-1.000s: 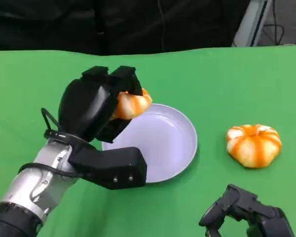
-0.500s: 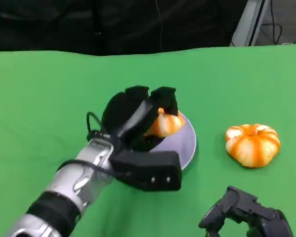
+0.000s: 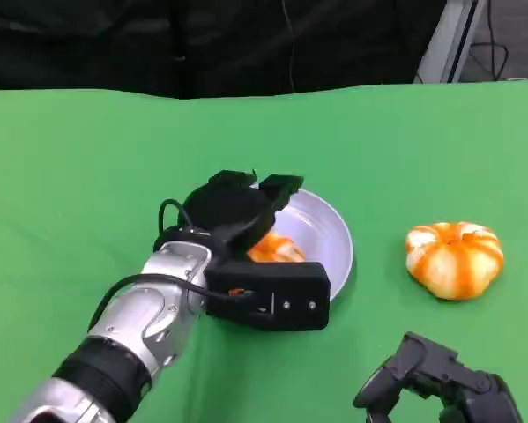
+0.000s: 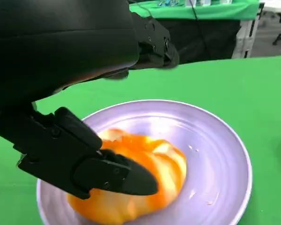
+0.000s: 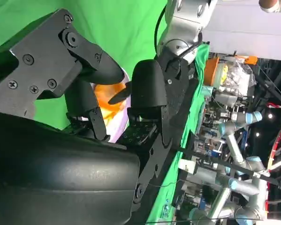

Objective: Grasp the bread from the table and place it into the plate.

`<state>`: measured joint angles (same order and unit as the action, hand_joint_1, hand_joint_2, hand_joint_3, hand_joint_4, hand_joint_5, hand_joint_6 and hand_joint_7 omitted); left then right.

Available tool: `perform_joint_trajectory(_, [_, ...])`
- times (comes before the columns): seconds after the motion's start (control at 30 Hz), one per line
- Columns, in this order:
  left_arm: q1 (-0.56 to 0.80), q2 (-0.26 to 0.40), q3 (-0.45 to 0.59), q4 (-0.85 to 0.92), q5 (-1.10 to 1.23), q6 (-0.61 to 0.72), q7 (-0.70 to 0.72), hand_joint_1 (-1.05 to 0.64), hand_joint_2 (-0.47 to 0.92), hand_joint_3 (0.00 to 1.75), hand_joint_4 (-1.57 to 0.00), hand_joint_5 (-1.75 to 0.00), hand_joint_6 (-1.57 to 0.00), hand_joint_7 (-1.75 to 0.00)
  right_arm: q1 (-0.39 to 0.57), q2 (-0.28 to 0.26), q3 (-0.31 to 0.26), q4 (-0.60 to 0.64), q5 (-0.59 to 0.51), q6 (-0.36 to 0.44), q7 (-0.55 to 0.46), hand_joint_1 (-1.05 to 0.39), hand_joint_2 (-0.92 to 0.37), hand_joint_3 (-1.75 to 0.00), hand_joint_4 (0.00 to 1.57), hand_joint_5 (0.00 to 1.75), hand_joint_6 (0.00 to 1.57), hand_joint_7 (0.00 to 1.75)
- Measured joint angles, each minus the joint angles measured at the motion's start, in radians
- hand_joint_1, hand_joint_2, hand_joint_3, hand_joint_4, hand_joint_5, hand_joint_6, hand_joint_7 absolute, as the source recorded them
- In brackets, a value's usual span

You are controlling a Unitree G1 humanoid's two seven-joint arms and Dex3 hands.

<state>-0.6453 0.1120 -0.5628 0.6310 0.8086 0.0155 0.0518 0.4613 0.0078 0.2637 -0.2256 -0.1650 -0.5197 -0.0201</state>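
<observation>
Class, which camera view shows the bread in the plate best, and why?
The left wrist view: the bread sits large and close inside the plate, with the left hand partly over it. The head view shows just an orange sliver under that hand; the right wrist view, an orange patch between fingers.

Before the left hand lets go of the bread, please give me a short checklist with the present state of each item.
1. Bread lies inside the plate: ok.
2. Left hand is over the plate: ok.
3. Left hand's fingers are free of the bread: not ok, one lies against it.
4. Second bread is apart from the plate: ok.
5. Right hand is away from the plate: ok.
6. Plate lies flat on the table: ok.
</observation>
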Motion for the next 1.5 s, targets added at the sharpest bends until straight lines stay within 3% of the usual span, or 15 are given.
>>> perform_joint_trajectory(0.27, [0.027, 0.040, 0.011, -0.107, -0.017, 0.019, -0.053, -0.97, 0.92, 0.42, 0.00, 0.00, 0.00, 0.00, -0.010, 0.000, -0.003, 0.004, 0.000, 0.000, 0.000, -0.10, -0.36, -1.26, 0.69, 1.61, 0.77, 1.33])
perform_joint_trajectory(0.67, [0.038, 0.048, 0.010, -0.118, -0.018, 0.020, -0.062, -0.97, 0.92, 0.43, 0.00, 0.00, 0.00, 0.00, -0.013, 0.000, -0.003, 0.004, 0.000, 0.000, 0.000, -0.10, -0.35, -1.27, 0.70, 1.61, 0.77, 1.33])
perform_joint_trajectory(0.7, [0.038, 0.048, 0.011, -0.119, -0.018, 0.020, -0.062, -0.96, 0.92, 0.43, 0.00, 0.00, 0.00, 0.00, -0.013, 0.000, -0.003, 0.004, 0.000, 0.000, 0.000, -0.10, -0.36, -1.27, 0.70, 1.61, 0.77, 1.33])
perform_joint_trajectory(0.73, [0.043, 0.053, 0.012, -0.131, -0.020, 0.021, -0.065, -0.83, 0.92, 0.36, -0.05, -0.03, -0.06, -0.03, -0.013, 0.000, -0.003, 0.004, 0.000, 0.000, 0.001, -0.11, -0.36, -1.27, 0.69, 1.61, 0.77, 1.33])
perform_joint_trajectory(0.8, [0.110, 0.084, 0.069, -0.259, -0.112, -0.003, -0.119, -0.62, 0.92, 0.27, -0.27, -0.19, -0.24, -0.09, -0.015, 0.001, -0.001, 0.005, 0.001, 0.000, 0.002, -0.11, -0.36, -1.27, 0.69, 1.62, 0.76, 1.33])
perform_joint_trajectory(0.83, [0.159, 0.097, 0.111, -0.336, -0.193, -0.029, -0.152, -0.53, 0.92, 0.23, -0.34, -0.39, -0.35, -0.09, -0.014, 0.001, -0.001, 0.006, 0.000, 0.000, 0.002, -0.11, -0.36, -1.27, 0.69, 1.62, 0.76, 1.33])
perform_joint_trajectory(0.97, [0.385, 0.131, 0.302, -0.614, -0.553, -0.111, -0.275, -0.47, 0.92, 0.21, -0.37, -0.55, -0.43, -0.08, -0.021, 0.001, -0.001, 0.011, 0.000, 0.000, 0.002, -0.11, -0.36, -1.27, 0.69, 1.62, 0.76, 1.34])
perform_joint_trajectory(1.0, [0.439, 0.145, 0.351, -0.675, -0.631, -0.117, -0.308, -0.38, 0.92, 0.23, -0.55, -0.67, -0.58, -0.15, -0.021, 0.001, -0.003, 0.013, 0.001, -0.001, 0.002, -0.12, -0.36, -1.27, 0.69, 1.62, 0.76, 1.34])
perform_joint_trajectory(1.03, [0.488, 0.161, 0.400, -0.728, -0.705, -0.128, -0.333, -0.34, 0.92, 0.24, -0.61, -0.72, -0.63, -0.18, -0.020, 0.001, -0.004, 0.014, 0.001, -0.003, 0.002, -0.12, -0.36, -1.27, 0.69, 1.61, 0.76, 1.33])
perform_joint_trajectory(1.17, [0.621, 0.161, 0.512, -0.845, -0.899, -0.179, -0.369, -0.25, 0.92, 0.22, -0.72, -0.89, -0.82, -0.31, -0.019, 0.000, -0.004, 0.019, 0.002, -0.009, 0.002, -0.11, -0.35, -1.26, 0.70, 1.61, 0.77, 1.33])
perform_joint_trajectory(1.2, [0.646, 0.153, 0.521, -0.862, -0.927, -0.181, -0.372, -0.17, 0.88, 0.33, -0.74, -1.04, -0.86, -0.46, -0.018, 0.000, -0.004, 0.020, 0.002, -0.010, 0.002, -0.11, -0.35, -1.26, 0.70, 1.61, 0.77, 1.33])
perform_joint_trajectory(1.3, [0.734, 0.116, 0.546, -0.913, -0.986, -0.182, -0.372, -0.10, 0.78, 0.57, -0.75, -1.20, -0.82, -0.74, -0.015, 0.001, -0.003, 0.023, 0.001, -0.014, 0.001, -0.11, -0.35, -1.26, 0.70, 1.61, 0.77, 1.33])
perform_joint_trajectory(1.37, [0.775, 0.097, 0.560, -0.932, -1.011, -0.183, -0.371, -0.01, 0.75, 0.81, -0.76, -1.44, -0.77, -1.09, -0.016, 0.001, -0.002, 0.024, 0.000, -0.015, 0.001, -0.10, -0.36, -1.27, 0.70, 1.61, 0.77, 1.33])
perform_joint_trajectory(1.5, [0.897, 0.042, 0.589, -0.980, -1.083, -0.185, -0.361, 0.03, 0.72, 0.91, -0.77, -1.54, -0.75, -1.23, -0.014, 0.003, 0.000, 0.024, 0.002, -0.017, 0.001, -0.10, -0.35, -1.28, 0.70, 1.62, 0.76, 1.33])
